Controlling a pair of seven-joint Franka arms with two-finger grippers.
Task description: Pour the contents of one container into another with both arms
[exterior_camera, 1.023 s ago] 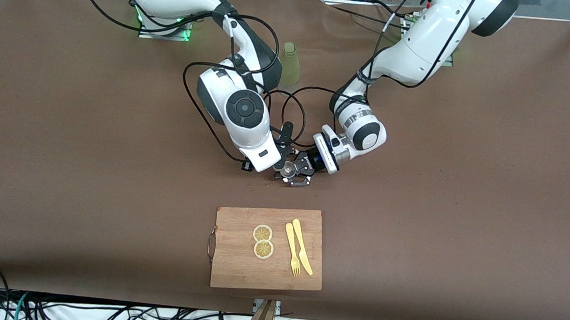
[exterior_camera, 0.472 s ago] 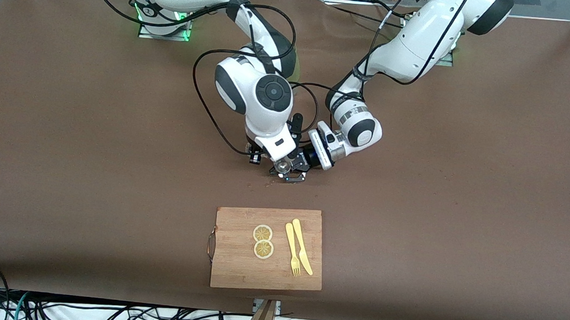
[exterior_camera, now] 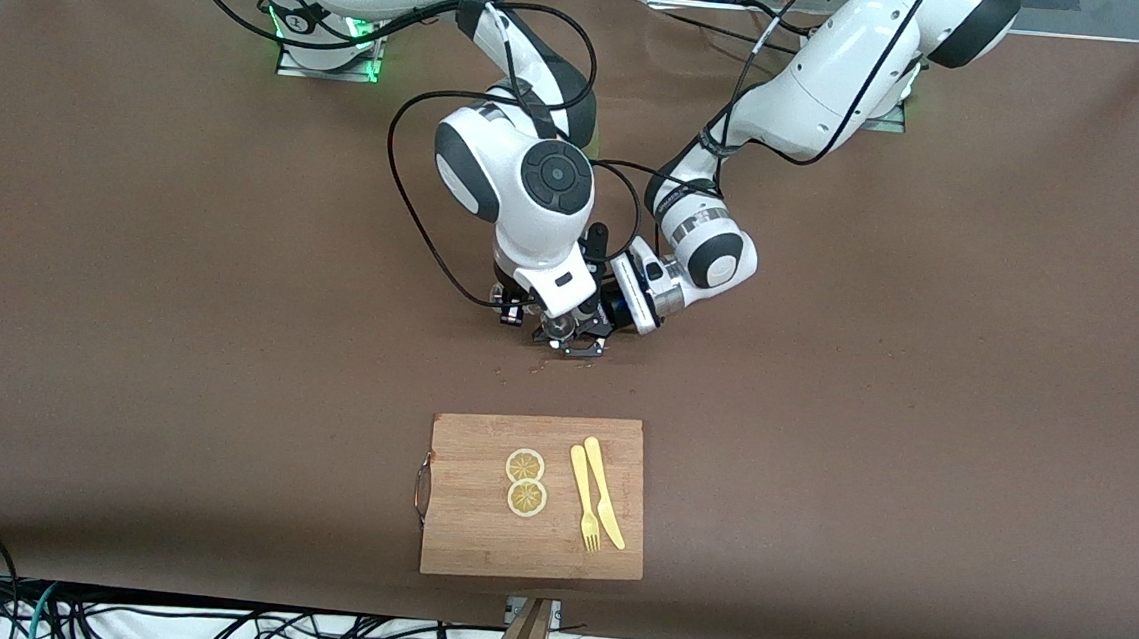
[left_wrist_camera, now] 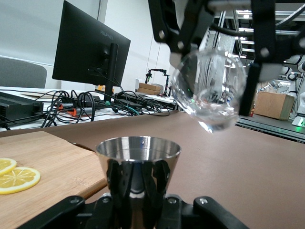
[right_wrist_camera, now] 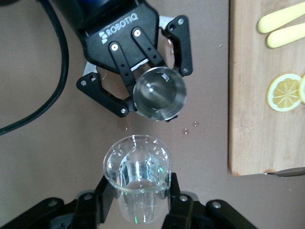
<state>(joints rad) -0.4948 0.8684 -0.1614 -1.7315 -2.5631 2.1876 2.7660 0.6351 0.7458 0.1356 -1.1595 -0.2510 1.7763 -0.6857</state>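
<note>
My left gripper (left_wrist_camera: pixel 138 200) is shut on a small steel cup (left_wrist_camera: pixel 138 157), which stands upright just above the brown table. In the right wrist view the cup (right_wrist_camera: pixel 158 93) shows its open mouth, with the left gripper (right_wrist_camera: pixel 155 93) around it. My right gripper (right_wrist_camera: pixel 138 202) is shut on a clear glass beaker (right_wrist_camera: pixel 138 174). From the left wrist, the beaker (left_wrist_camera: pixel 209 93) hangs tilted above and beside the cup's rim, its base pointing down. No stream shows between them. In the front view both grippers meet at mid-table (exterior_camera: pixel 568 339).
A wooden cutting board (exterior_camera: pixel 474 538) lies nearer to the front camera than the grippers, carrying two lemon slices (exterior_camera: pixel 525 482) and a yellow fork and knife (exterior_camera: pixel 597 497). A few drops (right_wrist_camera: pixel 186 130) lie on the table beside the cup.
The right arm's gripper has turned a little, keeping the beaker close to the steel cup. The left gripper has shifted a little toward the right arm's end.
</note>
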